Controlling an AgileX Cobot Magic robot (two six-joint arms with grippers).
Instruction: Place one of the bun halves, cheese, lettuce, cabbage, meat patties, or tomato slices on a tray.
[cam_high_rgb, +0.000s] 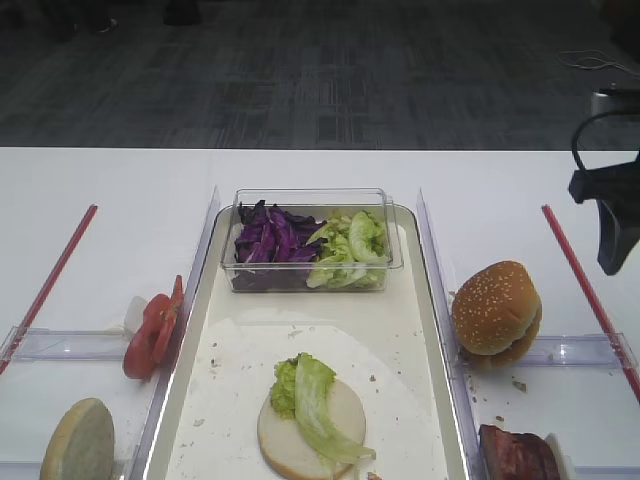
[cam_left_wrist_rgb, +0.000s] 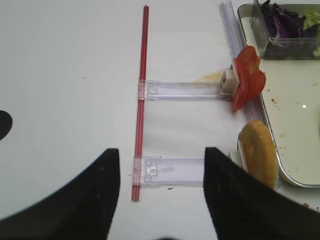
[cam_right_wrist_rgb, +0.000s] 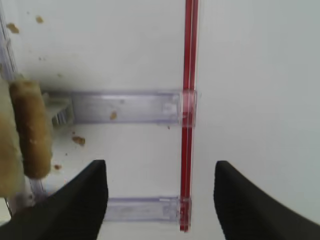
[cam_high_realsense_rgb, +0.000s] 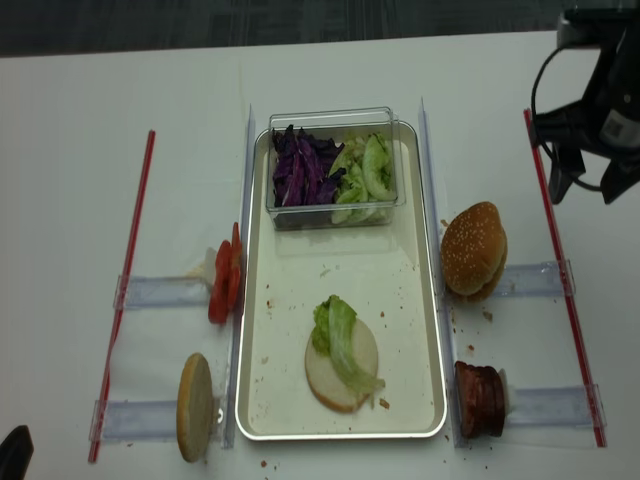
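White desk (cam_high_rgb: 120, 200) fills the frame. Red strips (cam_high_realsense_rgb: 125, 290) run down far left and far right. Clear plastic rails (cam_high_realsense_rgb: 160, 292) lie crosswise. Clear tub (cam_high_rgb: 312, 200) upper centre. Dark carpet floor (cam_high_rgb: 300, 70) along top.

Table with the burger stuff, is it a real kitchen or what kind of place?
Probably a robot practice table, not a kitchen. Burger parts wait in clear racks beside a tray, shredded cabbage sits in a tub, and a black robot gripper hangs over the white table.
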